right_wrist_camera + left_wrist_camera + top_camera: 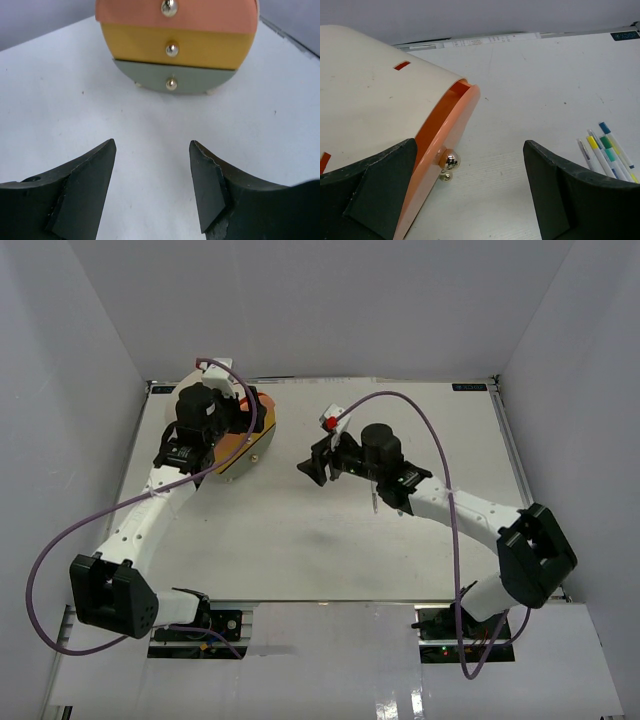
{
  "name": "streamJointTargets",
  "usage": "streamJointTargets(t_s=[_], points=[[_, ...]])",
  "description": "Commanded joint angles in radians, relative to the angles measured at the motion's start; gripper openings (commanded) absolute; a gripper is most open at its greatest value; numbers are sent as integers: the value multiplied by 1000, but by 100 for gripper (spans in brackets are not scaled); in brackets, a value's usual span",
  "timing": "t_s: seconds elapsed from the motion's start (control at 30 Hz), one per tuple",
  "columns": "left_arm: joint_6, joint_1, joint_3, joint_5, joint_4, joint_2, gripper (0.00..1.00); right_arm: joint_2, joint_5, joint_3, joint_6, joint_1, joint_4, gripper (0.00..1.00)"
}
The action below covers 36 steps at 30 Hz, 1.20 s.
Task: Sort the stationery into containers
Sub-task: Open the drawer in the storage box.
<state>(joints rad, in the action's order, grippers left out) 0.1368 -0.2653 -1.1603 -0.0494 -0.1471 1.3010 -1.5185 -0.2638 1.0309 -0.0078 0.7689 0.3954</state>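
The cream cylindrical organizer (243, 443) lies at the back left. Its round face (176, 45) shows pink, yellow and grey-green drawers, each with a brass knob. In the left wrist view the top orange-pink drawer (451, 131) stands slightly pulled out, and its knob (451, 160) lies between the wide-apart fingers, untouched. My left gripper (470, 192) is open above the organizer. Several pens (606, 155) lie together on the table to its right. My right gripper (152, 144) is open and empty, facing the drawer fronts from a short way off. One pen (375, 502) peeks out under the right arm.
A small white and red object (329, 420) is mounted on the right wrist. White walls (90, 360) enclose the table on the left, back and right. Purple cables (440, 450) loop over both arms.
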Motion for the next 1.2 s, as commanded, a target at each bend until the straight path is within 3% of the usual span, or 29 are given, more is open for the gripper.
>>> streamJointTargets(t_s=[0.0, 0.3, 0.5, 0.73, 1.17], points=[[-74, -2, -45, 13, -42, -51, 98, 107, 1, -72, -49, -8, -107, 67], [-159, -2, -78, -10, -94, -9, 98, 435, 60, -278, -72, -8, -191, 67], [-167, -2, -101, -43, -140, 34, 98, 566, 130, -345, -83, -10, -230, 71], [-154, -3, -122, -116, -196, 40, 96, 633, 207, -370, -83, -10, -263, 80], [-92, -3, -191, -271, -259, 52, 94, 689, 259, -394, -86, -10, -270, 82]])
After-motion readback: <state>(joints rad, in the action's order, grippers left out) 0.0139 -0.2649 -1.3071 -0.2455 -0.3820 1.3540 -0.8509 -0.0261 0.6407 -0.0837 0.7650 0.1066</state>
